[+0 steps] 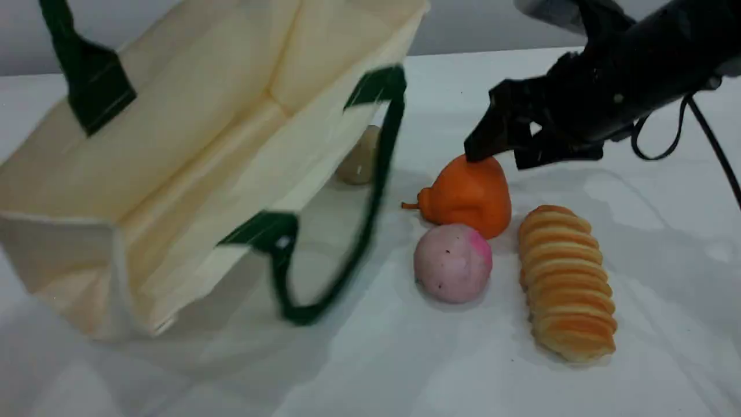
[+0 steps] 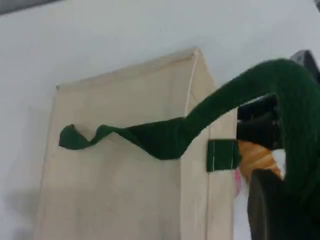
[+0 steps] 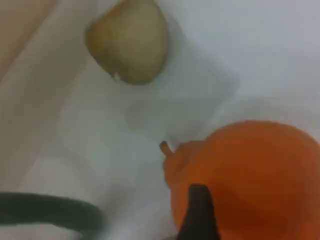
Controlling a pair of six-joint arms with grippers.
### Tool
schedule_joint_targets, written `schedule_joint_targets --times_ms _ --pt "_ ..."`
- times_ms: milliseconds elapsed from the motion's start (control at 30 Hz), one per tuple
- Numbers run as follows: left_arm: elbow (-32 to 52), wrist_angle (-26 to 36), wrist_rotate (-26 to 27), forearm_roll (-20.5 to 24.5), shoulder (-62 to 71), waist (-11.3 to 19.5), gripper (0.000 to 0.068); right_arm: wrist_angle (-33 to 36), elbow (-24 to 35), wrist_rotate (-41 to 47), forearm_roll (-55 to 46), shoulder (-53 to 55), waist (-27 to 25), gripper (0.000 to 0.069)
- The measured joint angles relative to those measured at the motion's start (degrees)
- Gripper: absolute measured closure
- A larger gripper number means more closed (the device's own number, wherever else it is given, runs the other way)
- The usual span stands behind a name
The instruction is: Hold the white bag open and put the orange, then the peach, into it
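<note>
Holding the white bag point(image 1: 191, 156) up by its green handle point(image 2: 280, 85) in shut left jaws, the robot lowers wide right jaws onto the orange point(image 1: 470, 196); the peach point(image 1: 452, 263) waits on the table point(image 1: 405, 359).

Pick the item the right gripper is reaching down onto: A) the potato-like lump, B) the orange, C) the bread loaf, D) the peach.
B: the right gripper sits spread over the top of the orange, its fingertip against the fruit's skin, while the peach lies apart, nearer the camera.
</note>
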Motion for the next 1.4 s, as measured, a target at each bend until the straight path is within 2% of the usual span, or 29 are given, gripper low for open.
schedule_joint_targets --times_ms 200,400,533,633,800,867,1167,1300,1400 --pt "0.00 0.76 1.35 -2.39 1.15 -1.02 0.0619 0.32 -0.36 0.05 0.10 2.04 0.00 0.0193" --pt "0.00 0.82 1.29 -2.20 2.10 -1.30 0.0619 2.97 -0.36 0.05 1.01 3.75 0.00 0.0195" --pt "0.00 0.82 1.29 -2.14 2.10 -1.30 0.0619 4.39 -0.36 0.05 1.01 4.56 0.00 0.0234" --pt "0.00 1.08 1.29 -2.14 2.10 -1.30 0.0619 4.64 -0.36 0.05 0.94 4.57 0.00 0.0327" --pt "0.00 1.34 1.29 -1.79 2.10 -1.30 0.0619 4.75 -0.31 0.05 0.76 4.37 -0.05 0.0586" --pt "0.00 1.74 1.29 -1.49 2.10 -1.30 0.0619 4.54 -0.31 0.05 0.74 3.84 -0.11 0.0652" --pt "0.00 2.10 1.29 -0.91 2.10 -1.30 0.0619 -4.90 -0.25 0.10 -0.18 -4.21 -1.73 0.0665" --pt "0.00 2.10 1.29 -0.91 2.10 -1.30 0.0619 -8.10 -0.20 0.10 -1.16 -8.99 -5.05 0.0665" --pt "0.00 2.10 1.29 -0.91 2.10 -1.30 0.0619 -7.65 -0.20 2.36 -3.35 -12.91 -8.32 0.0665"
